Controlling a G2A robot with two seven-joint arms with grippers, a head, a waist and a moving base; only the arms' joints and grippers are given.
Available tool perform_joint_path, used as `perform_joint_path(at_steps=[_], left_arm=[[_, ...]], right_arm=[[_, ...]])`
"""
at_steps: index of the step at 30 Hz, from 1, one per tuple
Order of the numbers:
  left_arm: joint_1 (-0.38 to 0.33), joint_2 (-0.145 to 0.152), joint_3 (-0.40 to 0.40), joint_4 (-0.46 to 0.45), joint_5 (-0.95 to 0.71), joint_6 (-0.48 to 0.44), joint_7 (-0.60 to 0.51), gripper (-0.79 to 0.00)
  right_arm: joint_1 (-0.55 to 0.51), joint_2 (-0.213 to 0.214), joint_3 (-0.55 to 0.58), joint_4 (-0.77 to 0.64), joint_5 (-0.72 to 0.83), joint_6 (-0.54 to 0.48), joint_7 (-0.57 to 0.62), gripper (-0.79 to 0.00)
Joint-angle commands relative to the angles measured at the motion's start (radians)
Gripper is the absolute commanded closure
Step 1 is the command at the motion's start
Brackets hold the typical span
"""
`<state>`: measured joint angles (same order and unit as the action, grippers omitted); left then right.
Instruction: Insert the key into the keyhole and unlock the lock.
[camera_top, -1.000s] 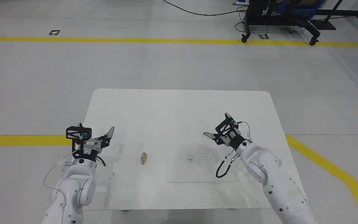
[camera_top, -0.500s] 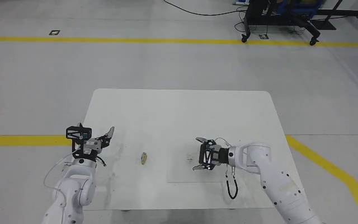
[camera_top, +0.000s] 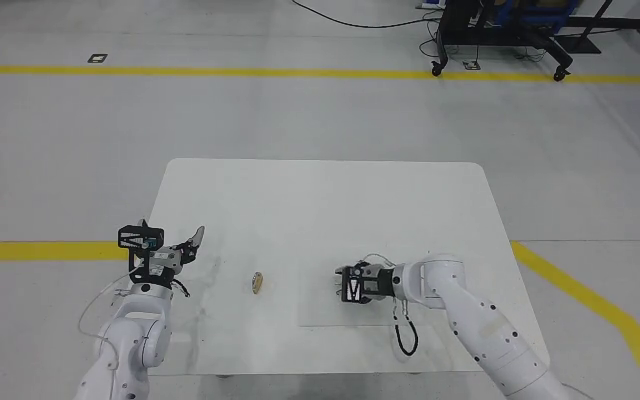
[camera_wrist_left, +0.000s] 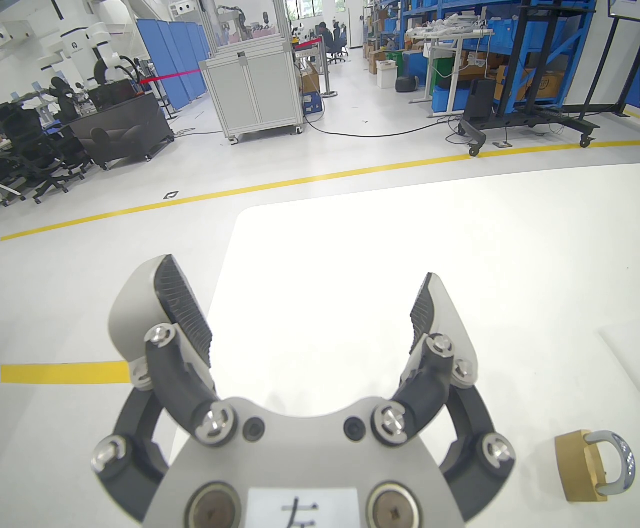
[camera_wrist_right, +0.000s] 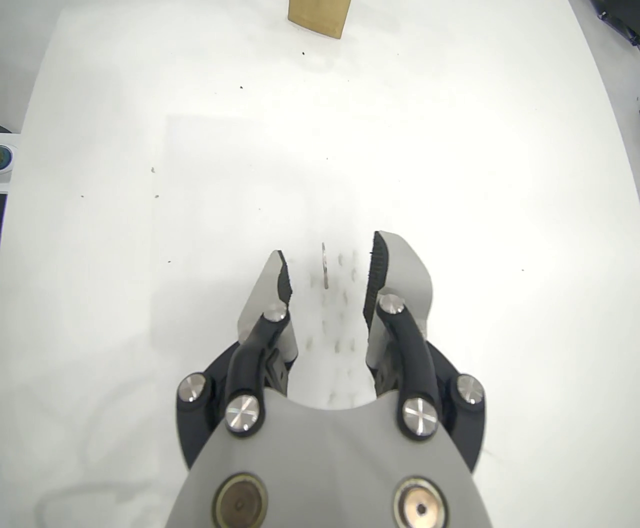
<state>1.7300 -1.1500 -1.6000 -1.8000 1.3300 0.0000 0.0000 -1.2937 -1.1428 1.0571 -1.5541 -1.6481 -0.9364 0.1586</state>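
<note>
- Counting one key (camera_wrist_right: 325, 267), one padlock (camera_wrist_right: 317, 15), two grippers, one table (camera_top: 300, 190).
- Nearest: right gripper (camera_wrist_right: 329, 252) low over the table, narrow gap, gripping nothing.
- key sits between its fingers, seen edge-on, touching neither.
- padlock stands upright farther ahead, well apart from the key.
- left gripper (camera_wrist_left: 300, 285) wide open, empty, beyond the padlock at the table's left edge.
</note>
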Motion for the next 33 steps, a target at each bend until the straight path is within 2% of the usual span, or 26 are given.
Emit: perform_joint_path(at_steps=[1, 3, 12, 21, 31, 33], left_arm=[[0.0, 0.0, 0.0, 0.0, 0.0, 0.0, 0.0, -0.785], [0.0, 0.0, 0.0, 0.0, 0.0, 0.0, 0.0, -0.785], [0.0, 0.0, 0.0, 0.0, 0.0, 0.0, 0.0, -0.785], [0.0, 0.0, 0.0, 0.0, 0.0, 0.0, 0.0, -0.785], [0.0, 0.0, 0.0, 0.0, 0.0, 0.0, 0.0, -0.785], [0.008, 0.0, 0.007, -0.027, 0.023, -0.014, 0.015, -0.785]], right_arm=[[0.006, 0.0, -0.006, 0.005, 0.005, -0.003, -0.004, -0.095], [0.011, 0.0, -0.011, 0.008, 0.005, -0.003, -0.008, 0.0], [0.009, 0.01, -0.001, 0.002, 0.015, -0.008, -0.062, 0.0], [-0.035, 0.032, 0.068, -0.014, 0.053, -0.009, -0.2, 0.0], [-0.037, 0.034, 0.075, -0.008, 0.058, -0.004, -0.204, 0.0], [-0.045, 0.033, 0.08, 0.004, 0.065, 0.03, -0.207, 0.0]])
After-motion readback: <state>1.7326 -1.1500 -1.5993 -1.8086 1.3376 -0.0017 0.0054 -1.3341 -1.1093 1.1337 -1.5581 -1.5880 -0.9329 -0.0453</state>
